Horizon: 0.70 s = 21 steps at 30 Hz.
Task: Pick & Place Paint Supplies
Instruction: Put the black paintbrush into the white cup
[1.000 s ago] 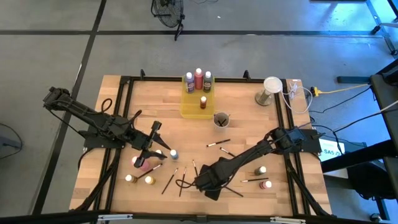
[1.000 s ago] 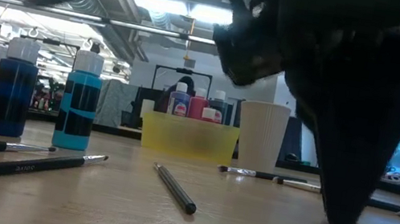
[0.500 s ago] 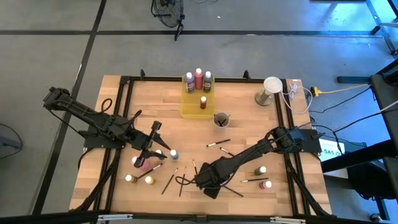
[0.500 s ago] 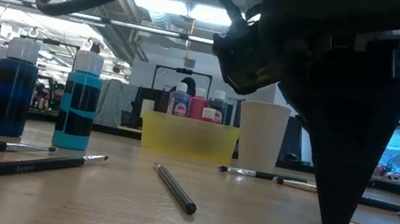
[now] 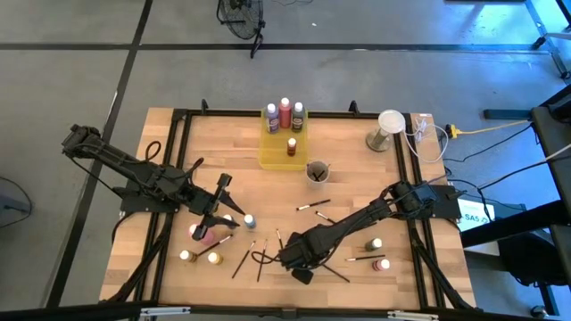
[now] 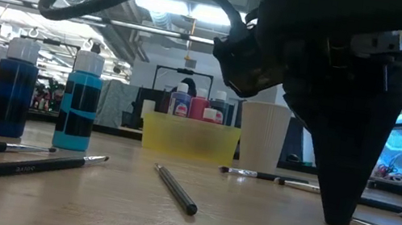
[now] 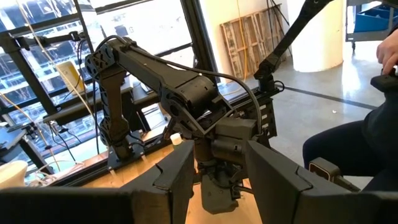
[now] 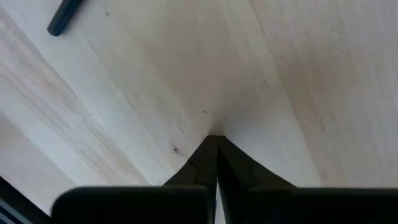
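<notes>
Jaws of right gripper (image 8: 216,144) have just closed on bare tabletop (image 8: 292,74); no brush between them — likely a miss. Nearest brush (image 6: 175,187) lies beside. Left gripper (image 5: 217,220), part-open over pink bottle (image 5: 203,235); hold unclear.

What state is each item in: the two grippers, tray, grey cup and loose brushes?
Right gripper: jaws shut, tips at the bare table, nothing held.
Left gripper: over the bottles, state unclear.
Tray: holds four upright bottles.
Grey cup: upright, brushes inside.
Loose brushes: lying flat.
</notes>
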Motion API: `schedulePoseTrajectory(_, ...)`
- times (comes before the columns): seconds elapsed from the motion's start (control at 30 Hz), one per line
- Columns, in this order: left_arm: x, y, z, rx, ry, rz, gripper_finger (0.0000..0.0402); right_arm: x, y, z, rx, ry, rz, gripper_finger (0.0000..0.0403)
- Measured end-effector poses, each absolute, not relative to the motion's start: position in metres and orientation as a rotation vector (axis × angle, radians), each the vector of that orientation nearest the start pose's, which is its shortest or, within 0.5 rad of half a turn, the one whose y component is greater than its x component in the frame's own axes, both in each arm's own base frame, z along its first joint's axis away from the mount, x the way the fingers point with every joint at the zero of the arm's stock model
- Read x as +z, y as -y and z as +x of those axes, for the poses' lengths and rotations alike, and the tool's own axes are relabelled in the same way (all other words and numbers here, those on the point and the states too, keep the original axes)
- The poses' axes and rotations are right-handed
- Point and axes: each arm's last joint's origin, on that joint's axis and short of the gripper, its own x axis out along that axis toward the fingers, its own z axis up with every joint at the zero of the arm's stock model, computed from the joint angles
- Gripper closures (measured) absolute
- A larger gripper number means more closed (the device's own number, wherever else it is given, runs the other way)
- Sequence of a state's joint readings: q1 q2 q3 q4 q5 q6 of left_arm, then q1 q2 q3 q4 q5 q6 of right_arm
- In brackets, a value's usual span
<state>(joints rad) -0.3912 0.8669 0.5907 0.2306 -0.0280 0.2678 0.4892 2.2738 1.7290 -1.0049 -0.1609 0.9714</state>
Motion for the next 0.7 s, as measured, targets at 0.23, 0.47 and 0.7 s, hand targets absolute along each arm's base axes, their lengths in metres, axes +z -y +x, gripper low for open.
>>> schedulePoseTrajectory(0.23, 0.291, 0.075, 0.183, -0.367, 0.004, 0.275, 0.0261, 0.134, -0.210, 0.379, -0.315, -1.635, 0.550, 0.0401)
schedulePoseTrajectory(0.47, 0.291, 0.075, 0.183, -0.367, 0.003, 0.275, 0.0261, 0.159, -0.219, 0.373, -0.351, -1.705, 0.484, 0.0402)
schedulePoseTrajectory(0.7, 0.291, 0.075, 0.183, -0.367, 0.003, 0.275, 0.0261, 0.194, -0.218, 0.363, -0.478, -1.777, 0.412, 0.0402)
